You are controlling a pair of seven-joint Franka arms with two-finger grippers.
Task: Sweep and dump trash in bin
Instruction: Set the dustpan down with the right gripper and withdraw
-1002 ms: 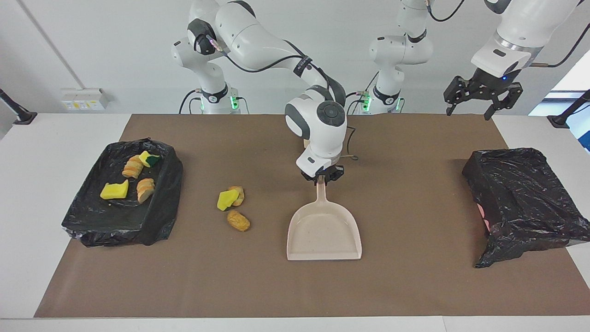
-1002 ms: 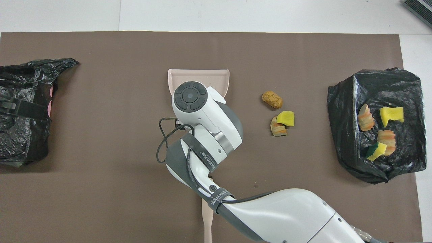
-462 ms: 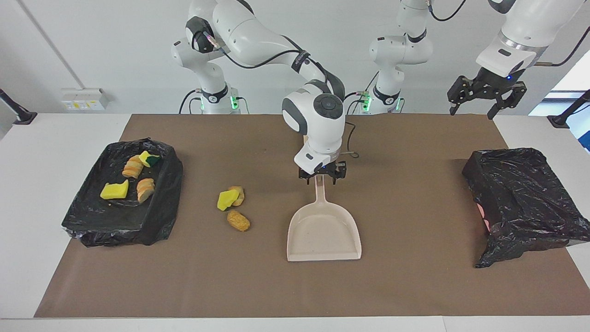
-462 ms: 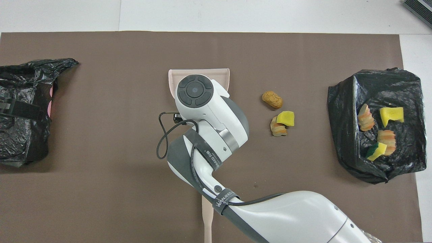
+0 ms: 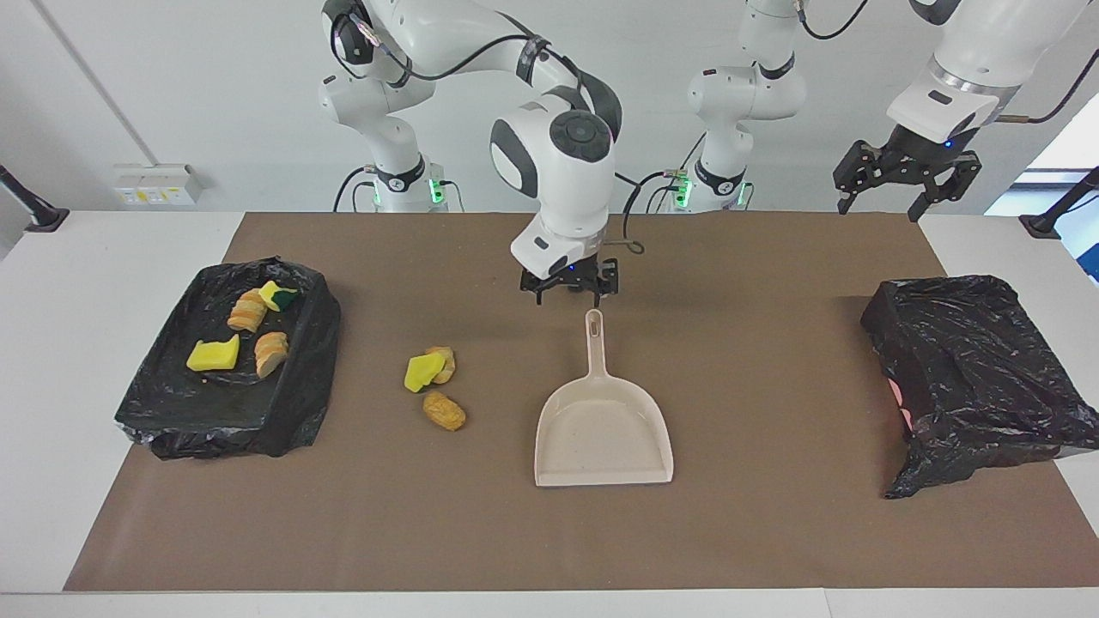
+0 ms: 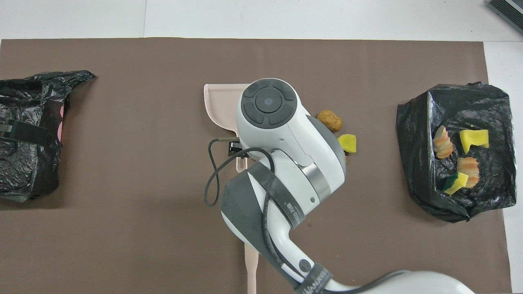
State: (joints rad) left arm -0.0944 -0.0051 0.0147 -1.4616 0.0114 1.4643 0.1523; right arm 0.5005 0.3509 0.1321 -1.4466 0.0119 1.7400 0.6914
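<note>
The beige dustpan (image 5: 604,429) (image 6: 218,106) lies flat on the brown mat, its handle end (image 5: 592,319) toward the robots. My right gripper (image 5: 569,290) hangs open just above that handle end and holds nothing; in the overhead view its wrist covers about half of the pan. Three pieces of trash lie on the mat beside the pan toward the right arm's end: a yellow sponge piece (image 5: 421,373) (image 6: 348,143) against a bread chunk (image 5: 444,363), and a brown chunk (image 5: 444,411) (image 6: 330,119). The black-bagged bin (image 5: 305,378) (image 6: 412,122) holds several more scraps. My left gripper (image 5: 901,176) waits open, high up.
A second tray wrapped in a black bag (image 5: 970,369) (image 6: 28,163) sits at the left arm's end, under the raised left gripper. A pale beige stick (image 6: 251,265) shows at the robots' edge of the mat in the overhead view.
My right gripper opened, let go of the dustpan handle and rose off it, slightly toward the bin with the scraps. The dustpan stayed put on the mat. The left gripper stayed in place.
</note>
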